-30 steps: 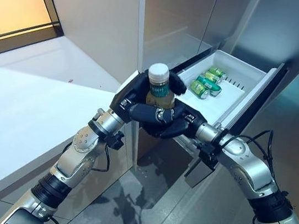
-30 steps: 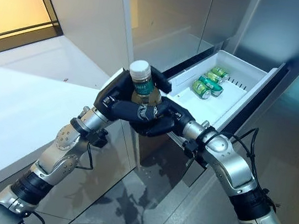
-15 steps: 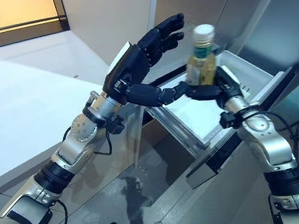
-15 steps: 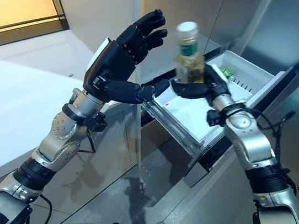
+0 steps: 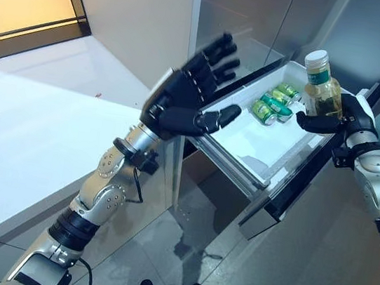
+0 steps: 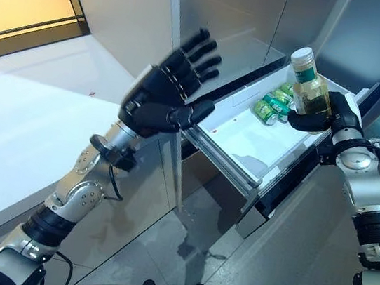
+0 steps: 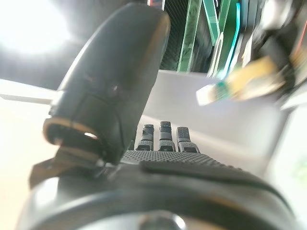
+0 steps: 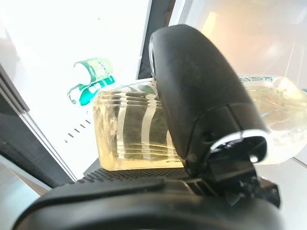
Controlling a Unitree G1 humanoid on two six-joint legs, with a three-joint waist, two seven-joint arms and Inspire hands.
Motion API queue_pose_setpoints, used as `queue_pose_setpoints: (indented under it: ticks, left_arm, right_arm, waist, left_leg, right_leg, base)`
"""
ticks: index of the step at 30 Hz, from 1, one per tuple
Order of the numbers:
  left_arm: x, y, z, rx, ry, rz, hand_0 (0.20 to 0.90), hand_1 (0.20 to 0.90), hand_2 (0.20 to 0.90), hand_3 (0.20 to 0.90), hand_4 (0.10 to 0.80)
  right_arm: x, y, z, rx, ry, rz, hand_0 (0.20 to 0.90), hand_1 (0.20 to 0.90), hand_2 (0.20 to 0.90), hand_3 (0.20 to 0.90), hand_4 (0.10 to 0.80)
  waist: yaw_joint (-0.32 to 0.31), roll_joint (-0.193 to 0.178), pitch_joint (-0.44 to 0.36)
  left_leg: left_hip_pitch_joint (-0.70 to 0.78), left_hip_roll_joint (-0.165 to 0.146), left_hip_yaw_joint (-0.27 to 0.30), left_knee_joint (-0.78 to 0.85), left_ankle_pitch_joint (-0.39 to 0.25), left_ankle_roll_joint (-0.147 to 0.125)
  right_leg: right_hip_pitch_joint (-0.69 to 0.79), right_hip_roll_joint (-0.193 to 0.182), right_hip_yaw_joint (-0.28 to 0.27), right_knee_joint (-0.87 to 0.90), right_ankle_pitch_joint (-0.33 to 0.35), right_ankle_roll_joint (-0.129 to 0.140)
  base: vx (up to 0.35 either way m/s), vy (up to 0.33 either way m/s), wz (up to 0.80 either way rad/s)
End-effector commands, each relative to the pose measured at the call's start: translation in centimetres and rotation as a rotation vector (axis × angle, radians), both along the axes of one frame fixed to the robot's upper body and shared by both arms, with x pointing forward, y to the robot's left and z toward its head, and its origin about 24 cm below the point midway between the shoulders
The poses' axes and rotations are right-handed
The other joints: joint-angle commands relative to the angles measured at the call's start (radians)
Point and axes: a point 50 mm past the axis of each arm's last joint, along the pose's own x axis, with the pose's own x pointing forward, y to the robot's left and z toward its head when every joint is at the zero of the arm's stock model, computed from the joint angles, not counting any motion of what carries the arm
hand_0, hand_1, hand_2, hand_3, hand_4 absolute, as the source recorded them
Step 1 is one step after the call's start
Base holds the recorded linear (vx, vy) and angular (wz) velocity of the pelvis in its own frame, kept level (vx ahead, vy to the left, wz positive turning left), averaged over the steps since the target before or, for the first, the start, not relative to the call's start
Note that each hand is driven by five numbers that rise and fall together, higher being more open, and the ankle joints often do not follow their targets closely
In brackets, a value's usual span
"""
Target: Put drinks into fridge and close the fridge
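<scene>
My right hand (image 5: 346, 116) is shut on a bottle (image 5: 318, 86) of yellowish drink with a white cap and green label, held upright over the right edge of the open white fridge drawer (image 5: 247, 140). The right wrist view shows the thumb (image 8: 201, 100) curled across the bottle (image 8: 129, 132). Green cans (image 5: 271, 106) lie on their sides at the drawer's far end. My left hand (image 5: 185, 99) hangs open, fingers spread, above the drawer's near left corner, holding nothing. In the left wrist view the bottle (image 7: 244, 84) shows past the left hand (image 7: 115, 91).
The steel fridge body (image 5: 243, 15) rises behind the drawer, and its dark front panel (image 5: 296, 193) juts out at the right. A white counter (image 5: 29, 127) runs along the left. Grey floor (image 5: 182, 248) lies below.
My right hand carried the bottle from left of the drawer to over its right edge. The left hand, open since letting the bottle go, has moved higher and nearer the drawer.
</scene>
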Motion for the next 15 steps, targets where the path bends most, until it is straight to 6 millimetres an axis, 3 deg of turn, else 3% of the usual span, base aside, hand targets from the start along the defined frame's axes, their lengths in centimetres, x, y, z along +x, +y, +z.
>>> queue_pose_setpoints:
  ticks: [1,5,7,11,15]
  left_arm:
    - [-2.6,-2.5,-4.2,-0.076,0.262,-0.309,0.9,0.9,0.9,0.9,0.8]
    - [-5.5,-2.3,-10.2,-0.073,0.601,-0.378,0.9,0.9,0.9,0.9,0.8]
    - [-7.9,-0.9,-14.3,-0.01,0.768,-0.36,0.9,0.9,0.9,0.9,0.8]
    - [-10.1,1.2,-18.2,0.092,0.905,-0.288,0.9,0.9,0.9,0.9,0.8]
    - [-11.5,3.7,-21.6,0.299,0.958,-0.174,0.9,0.9,0.9,0.9,0.8]
  right_arm:
    - [-0.6,-0.2,15.4,-0.06,-0.571,0.018,0.3,0.3,0.3,0.2,0.1]
    - [-0.4,-1.6,15.8,-0.04,-0.538,-0.019,0.3,0.3,0.3,0.2,0.1]
    - [-0.3,-2.8,16.0,-0.051,-0.498,-0.066,0.3,0.3,0.3,0.2,0.1]
    - [-0.2,-4.3,15.7,-0.069,-0.423,-0.132,0.3,0.3,0.3,0.2,0.1]
    - [0.1,-5.4,14.5,-0.05,-0.321,-0.191,0.3,0.3,0.3,0.2,0.1]
  waist:
    - [0.053,-0.039,-0.099]
    - [0.079,-0.034,-0.094]
    - [0.104,-0.032,-0.087]
    - [0.134,-0.025,-0.07]
    - [0.157,-0.025,-0.044]
  left_leg:
    - [-0.012,-0.013,-0.051,0.036,-0.085,0.006]
    - [-0.019,-0.013,-0.062,0.033,-0.081,0.002]
    - [-0.032,-0.013,-0.073,0.029,-0.072,-0.002]
    - [-0.061,-0.013,-0.088,0.027,-0.058,-0.004]
    - [-0.092,-0.013,-0.102,0.032,-0.047,-0.007]
  right_leg:
    - [-0.008,-0.009,-0.047,0.071,-0.049,0.039]
    - [-0.006,-0.015,-0.069,0.065,-0.052,0.04]
    - [-0.009,-0.02,-0.087,0.063,-0.055,0.039]
    - [-0.026,-0.024,-0.109,0.068,-0.058,0.036]
    - [-0.047,-0.028,-0.13,0.078,-0.062,0.032]
  base:
    - [0.076,0.012,0.06]
    - [0.058,0.011,0.15]
    - [0.04,0.012,0.26]
    - [0.002,-0.002,0.28]
    - [0.005,-0.035,0.3]
